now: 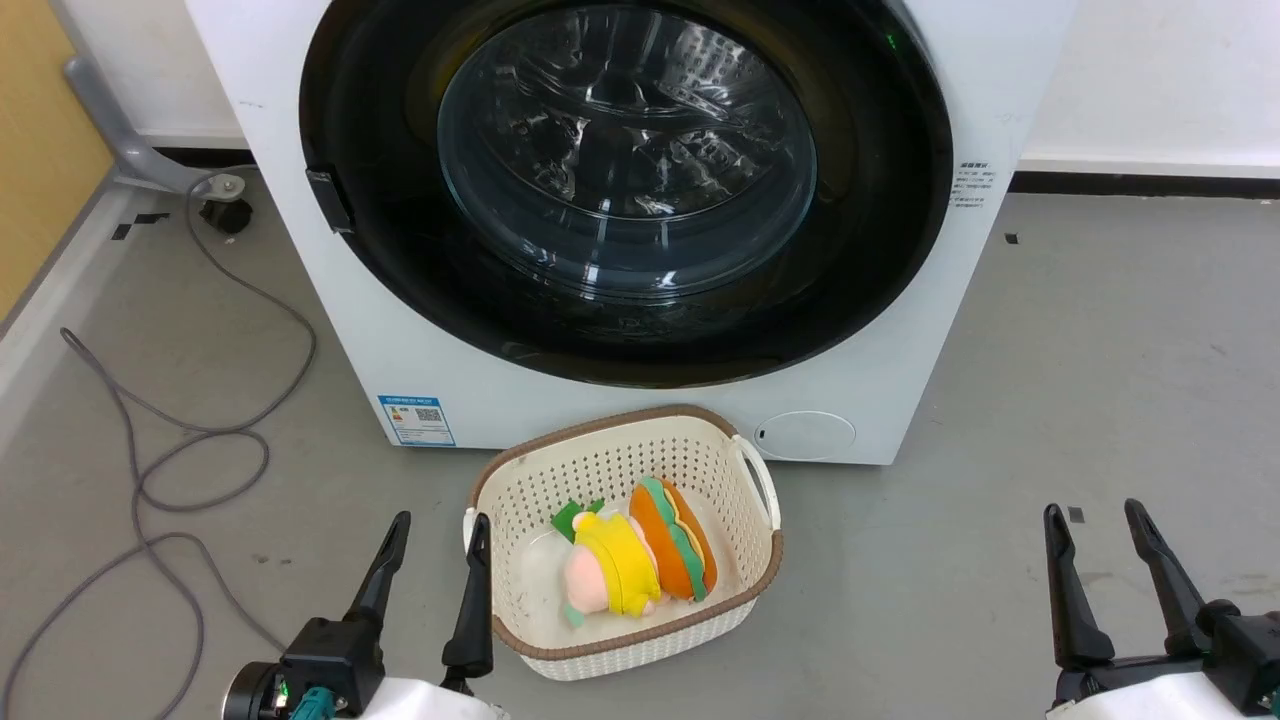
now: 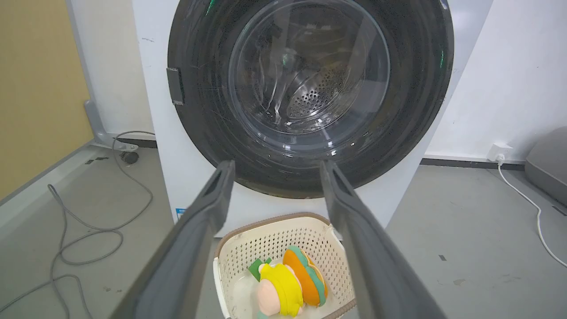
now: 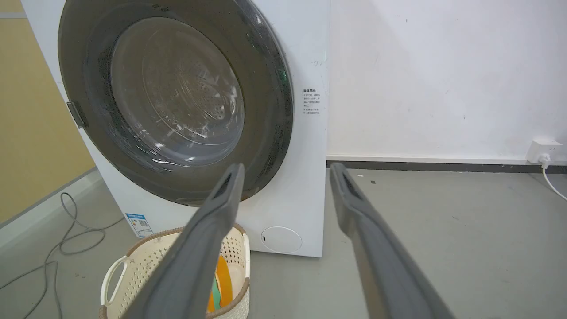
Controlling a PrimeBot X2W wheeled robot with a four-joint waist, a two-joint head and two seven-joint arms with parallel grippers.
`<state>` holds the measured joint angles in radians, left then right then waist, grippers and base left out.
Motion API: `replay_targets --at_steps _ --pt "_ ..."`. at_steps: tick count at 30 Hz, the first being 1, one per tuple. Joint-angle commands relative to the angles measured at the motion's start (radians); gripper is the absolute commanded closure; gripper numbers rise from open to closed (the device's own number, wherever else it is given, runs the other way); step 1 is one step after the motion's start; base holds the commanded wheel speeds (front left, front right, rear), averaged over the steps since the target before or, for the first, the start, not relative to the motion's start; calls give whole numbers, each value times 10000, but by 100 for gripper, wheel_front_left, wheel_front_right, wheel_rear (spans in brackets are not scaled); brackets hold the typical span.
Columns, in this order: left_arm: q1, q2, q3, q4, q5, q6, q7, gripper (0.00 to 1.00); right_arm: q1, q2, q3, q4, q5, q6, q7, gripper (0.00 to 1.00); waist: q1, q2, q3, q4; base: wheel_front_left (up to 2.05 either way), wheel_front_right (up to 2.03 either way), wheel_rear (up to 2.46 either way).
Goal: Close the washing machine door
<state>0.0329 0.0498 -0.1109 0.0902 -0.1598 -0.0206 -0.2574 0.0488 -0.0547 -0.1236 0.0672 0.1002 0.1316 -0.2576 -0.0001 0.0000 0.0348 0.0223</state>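
The black-rimmed washing machine door (image 1: 625, 150) sits flush shut.

The washing machine door (image 1: 625, 190) is cut off at the top. The words on the blue sticker (image 1: 417, 420) are too tiny to read.

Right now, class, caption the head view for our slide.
Washing machine door shut; left gripper and right gripper open; basket of soft toys in front.
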Motion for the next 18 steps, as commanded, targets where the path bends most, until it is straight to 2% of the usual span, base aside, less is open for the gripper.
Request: replay_targets --at_steps 1,9,10,18 --pt "62 5 -11 -6 87 8 -44 0 124 43 8 -73 108 -9 -41 0 1 0 21 -1 0 0 0" --pt "61 5 26 -85 191 40 -44 0 72 44 12 -108 194 -9 -41 0 1 0 61 -62 0 0 0" --pt "-2 0 6 -54 158 4 5 100 18 2 2 -48 94 0 3 100 1 0 61 -63 0 0 0" --pt "-14 -2 34 -71 208 11 108 100 -1 2 44 -65 22 2 95 100 1 0 46 -70 0 0 0"
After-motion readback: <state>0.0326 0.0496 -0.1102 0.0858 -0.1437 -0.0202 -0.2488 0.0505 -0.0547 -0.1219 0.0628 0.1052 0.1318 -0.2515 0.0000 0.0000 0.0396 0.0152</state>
